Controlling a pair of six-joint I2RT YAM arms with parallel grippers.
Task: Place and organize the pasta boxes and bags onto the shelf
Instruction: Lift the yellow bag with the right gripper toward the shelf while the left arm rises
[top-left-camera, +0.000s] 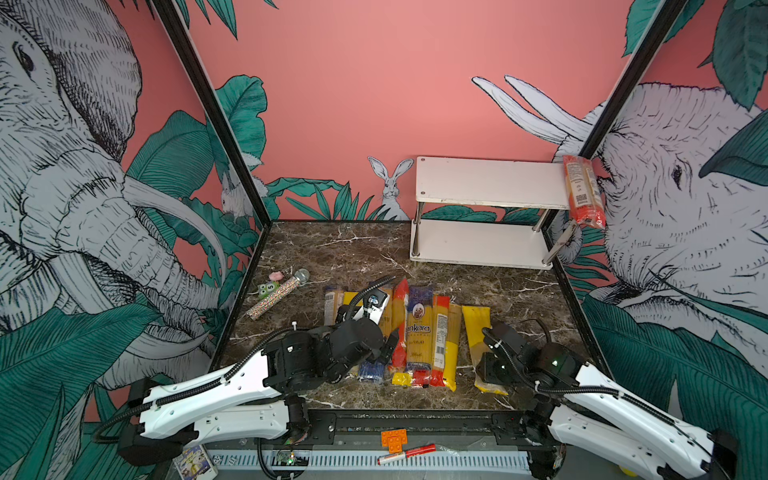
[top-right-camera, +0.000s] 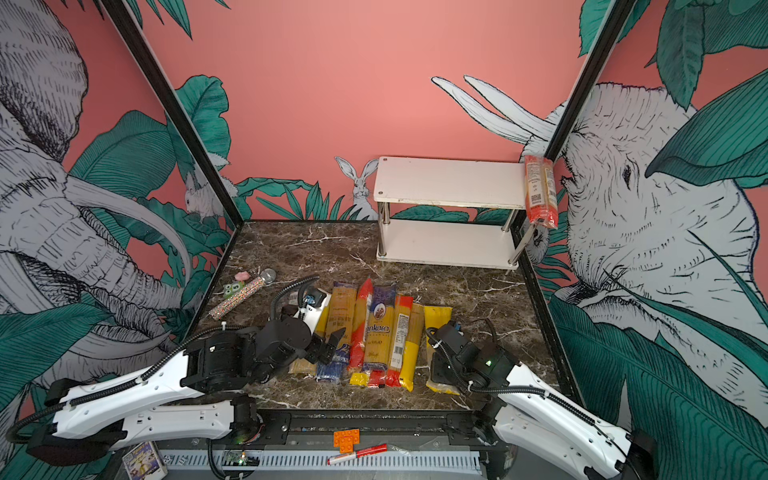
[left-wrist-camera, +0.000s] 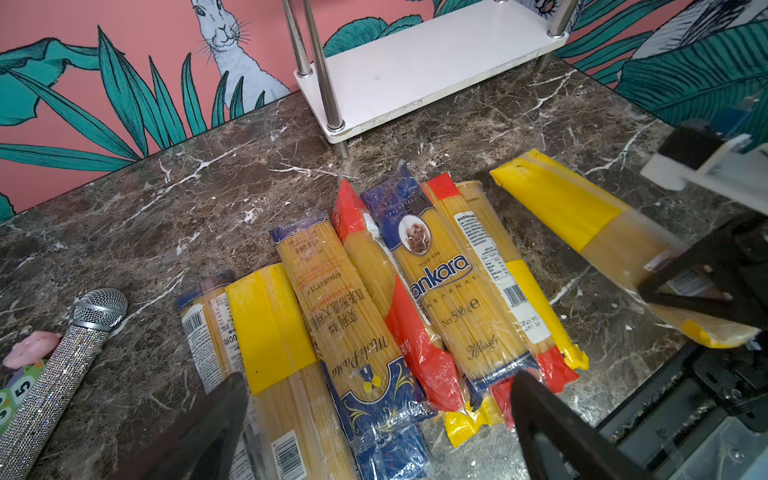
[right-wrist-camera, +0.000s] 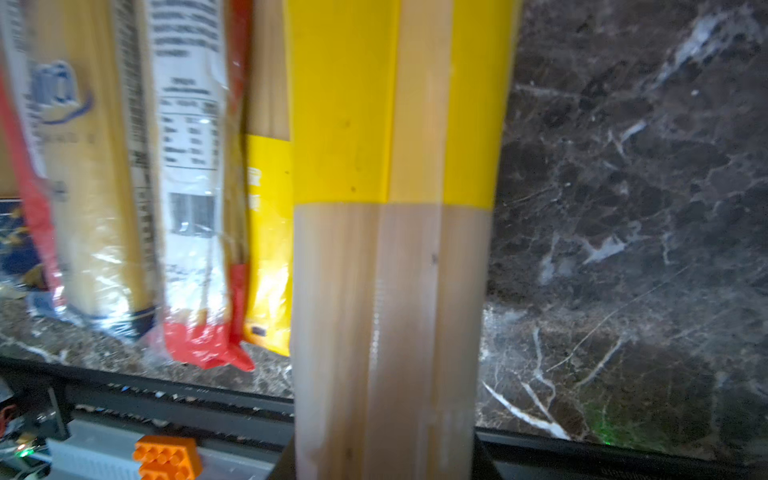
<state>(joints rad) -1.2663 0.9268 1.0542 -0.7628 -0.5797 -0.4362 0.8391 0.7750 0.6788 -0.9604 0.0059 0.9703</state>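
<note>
Right gripper (top-left-camera: 490, 372) low and nose-down, tight around the yellow-ended pack (top-left-camera: 476, 324) — left gripper (left-wrist-camera: 374, 386) wide open.

Your left arm (top-left-camera: 216, 388) reaches in from the near edge, elbow folded, forearm angled toward the middle. Your left gripper (left-wrist-camera: 378, 377) hangs well above the table with its jaws spread wide and empty; both dark fingers (left-wrist-camera: 216, 424) show in the left wrist view. Your right arm (top-left-camera: 623, 399) lies low, its wrist bent downward. Your right gripper (top-left-camera: 490, 374) has its jaws closed across the yellow-ended pack (right-wrist-camera: 390, 249).
</note>
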